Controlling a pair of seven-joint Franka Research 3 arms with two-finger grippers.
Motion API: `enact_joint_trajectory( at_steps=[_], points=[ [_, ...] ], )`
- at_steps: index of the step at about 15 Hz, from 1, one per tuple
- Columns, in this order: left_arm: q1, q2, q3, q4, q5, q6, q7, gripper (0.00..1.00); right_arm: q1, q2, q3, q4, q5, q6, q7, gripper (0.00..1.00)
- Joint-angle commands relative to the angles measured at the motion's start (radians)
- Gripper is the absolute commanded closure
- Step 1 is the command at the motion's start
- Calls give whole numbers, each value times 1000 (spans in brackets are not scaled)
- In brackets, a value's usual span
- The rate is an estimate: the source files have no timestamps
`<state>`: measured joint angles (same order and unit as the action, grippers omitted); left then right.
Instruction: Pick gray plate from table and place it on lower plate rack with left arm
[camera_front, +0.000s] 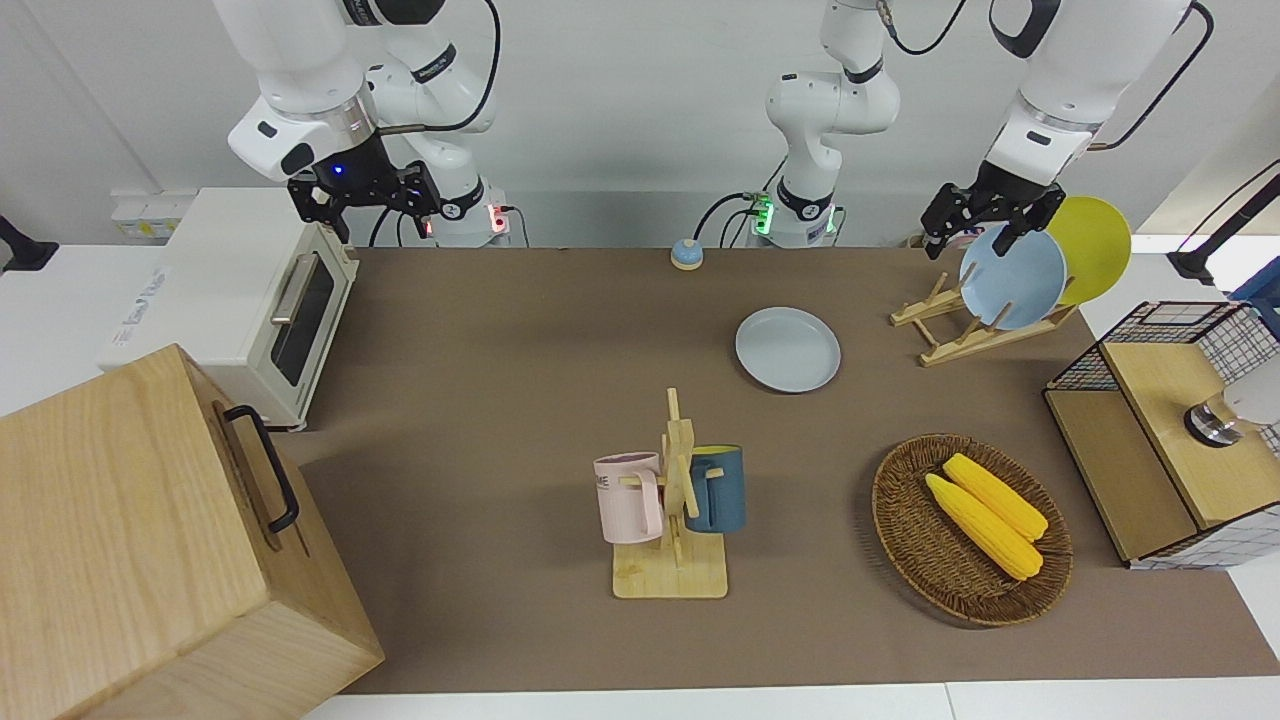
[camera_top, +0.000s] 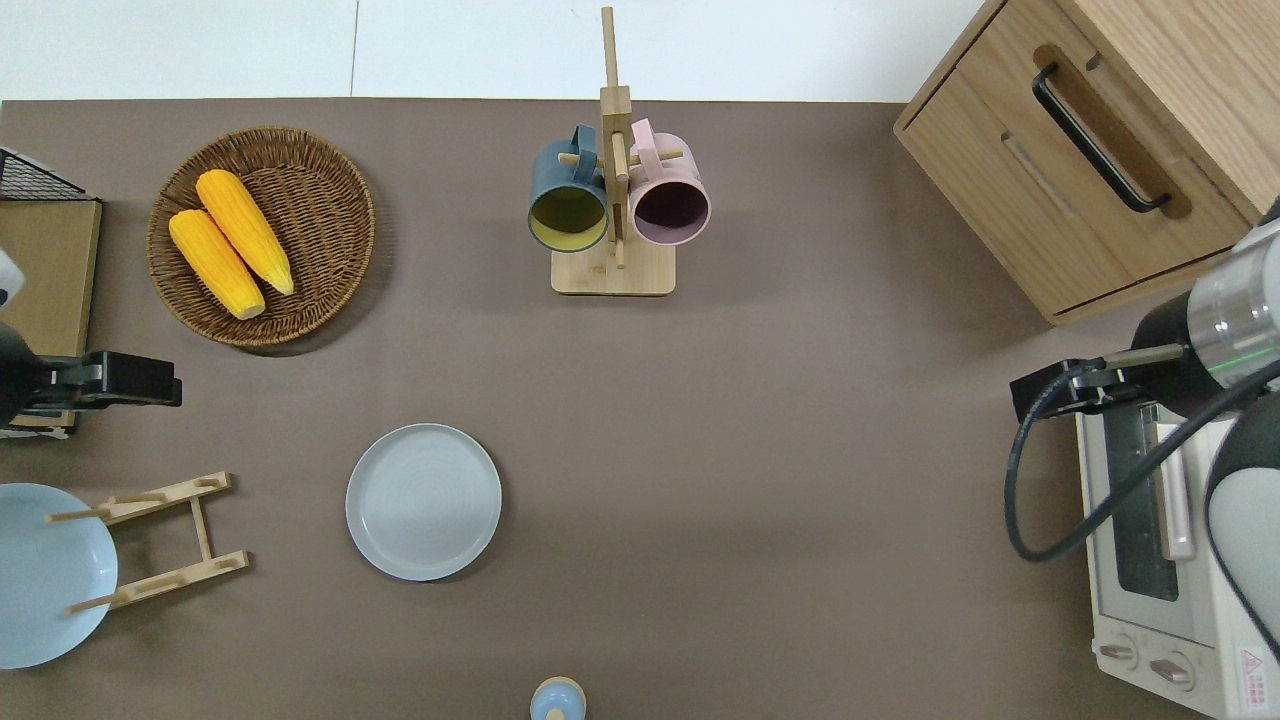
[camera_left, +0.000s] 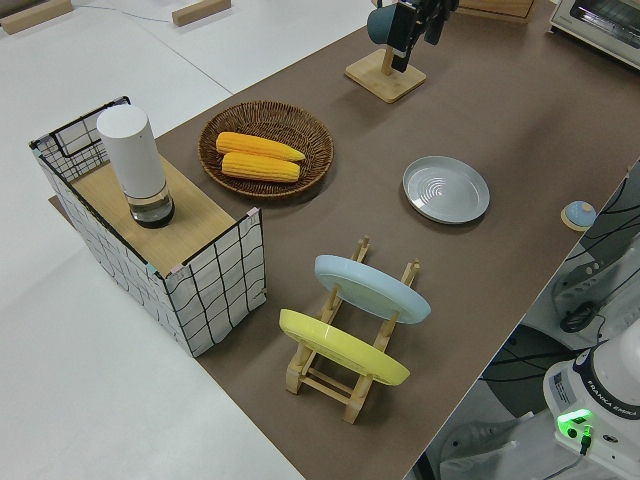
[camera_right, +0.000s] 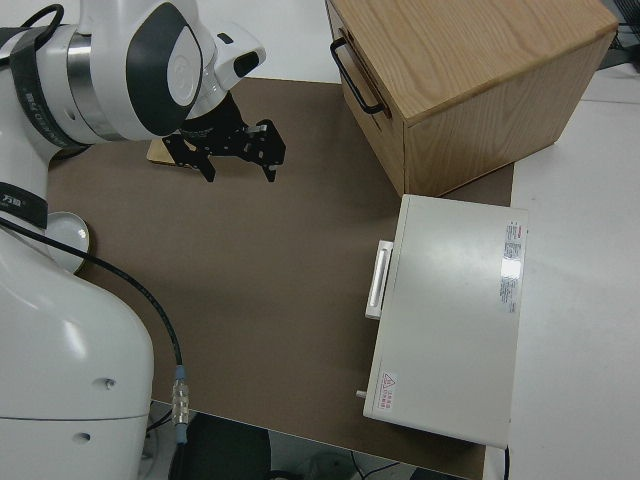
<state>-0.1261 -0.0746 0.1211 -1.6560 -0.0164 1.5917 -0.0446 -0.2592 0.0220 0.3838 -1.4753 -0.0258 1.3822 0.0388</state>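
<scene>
The gray plate (camera_front: 788, 349) lies flat on the table's brown mat (camera_front: 520, 380), near the middle; it also shows in the overhead view (camera_top: 423, 501) and the left side view (camera_left: 446, 189). The lower plate rack (camera_front: 950, 350) stands beside it toward the left arm's end, holding a sky-blue plate (camera_front: 1012, 277) and a yellow plate (camera_front: 1095, 245) upright; its slots toward the gray plate are free (camera_top: 200, 515). My left gripper (camera_front: 980, 240) hangs open and empty in the air over the mat between the rack and the wire shelf (camera_top: 172, 385). My right gripper (camera_front: 368, 212) is open, parked.
A wicker basket (camera_front: 905, 520) with two corn cobs, a mug tree (camera_front: 672, 500) with two mugs, a wire shelf (camera_front: 1170, 430), a small blue bell (camera_front: 686, 254), a toaster oven (camera_front: 270, 300) and a wooden cabinet (camera_front: 140, 530) stand around the mat.
</scene>
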Motion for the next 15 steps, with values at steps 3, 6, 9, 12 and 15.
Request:
enact_joint_trajectory(
  at_steps=[3, 6, 9, 12, 15],
  points=[
    [-12, 4, -12, -4, 24, -21, -23, 7, -23, -2, 21, 7, -5, -12, 12, 17],
    [-12, 3, -12, -11, 23, -21, -23, 7, -23, -2, 20, 7, -6, -12, 12, 17],
    [-12, 3, -12, -25, 21, -18, -24, 7, -23, -2, 20, 7, -5, -11, 12, 17],
    [-13, -22, -12, -96, 13, 22, -24, 7, -23, -2, 20, 7, -5, -11, 12, 17],
    [-15, -63, -14, -226, -6, 130, -32, 7, -23, -2, 20, 6, -5, -12, 12, 17]
  ],
)
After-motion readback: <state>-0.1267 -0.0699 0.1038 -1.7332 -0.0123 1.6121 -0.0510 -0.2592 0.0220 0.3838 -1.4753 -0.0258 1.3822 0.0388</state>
